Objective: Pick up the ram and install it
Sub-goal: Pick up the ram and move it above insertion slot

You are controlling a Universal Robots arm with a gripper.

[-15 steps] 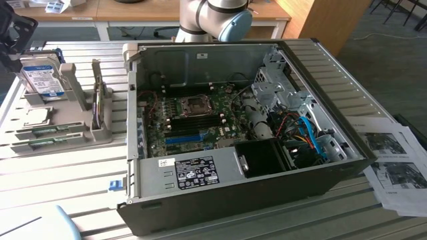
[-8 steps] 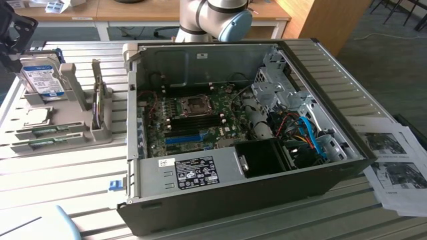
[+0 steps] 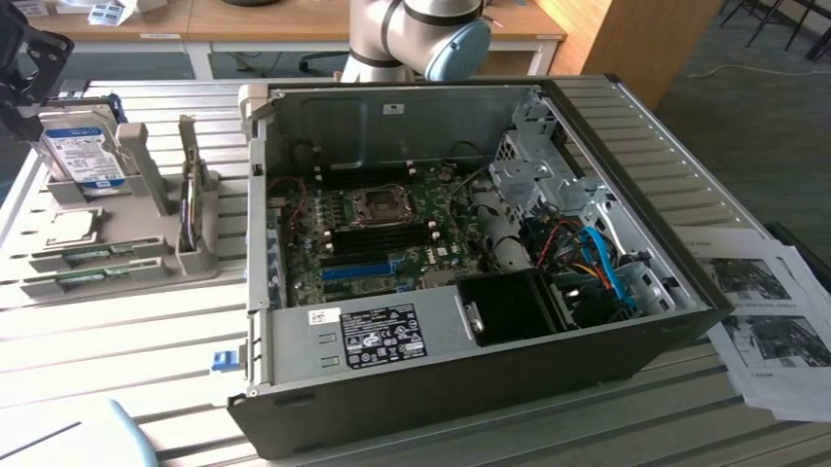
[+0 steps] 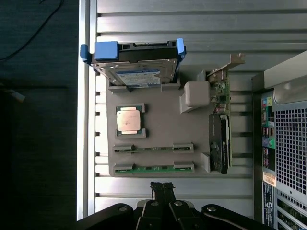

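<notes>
1. The pincer (image 4: 163,187) is clenched: in the wrist view its two dark fingertips (image 4: 158,188) press together with nothing between them.
2. It hangs over the slatted metal table (image 4: 192,28), just off the edge of a grey holder (image 4: 163,124), and touches neither.
3. Two green ram sticks lie flat in the holder, side by side in their own grooves, each under a pair of grey clips.
4. The outer ram stick (image 4: 153,168) lies along the holder's edge and is the one nearest the pincer.
5. The inner ram stick (image 4: 153,149) lies just beside it, between it and a square silvery processor chip (image 4: 129,120).
6. In the exterior view the same holder (image 3: 143,263) stands at the exterior view's left, with the outer ram stick (image 3: 91,280) and the inner ram stick (image 3: 97,255) on its near side.
7. A hard drive (image 4: 139,69) with blue side rails leans in a slot at the holder's far end from the sticks.
8. An expansion card (image 4: 220,139) stands on edge in the side of the holder nearest the computer case (image 4: 288,143).
9. The case (image 3: 624,341) lies on its side with the panel off, just beside the holder.
10. Inside it lies the motherboard (image 3: 429,258), with a bare processor socket (image 3: 380,202), long black slots on either side of that socket, and a blue slot (image 3: 357,270).
11. Neither stick is in the case; both sit in the holder.
12. The arm's base joint (image 3: 415,39), grey with a blue cap, rises behind the case.
13. Printed sheets (image 3: 766,311) lie on the table at the exterior view's right.
</notes>
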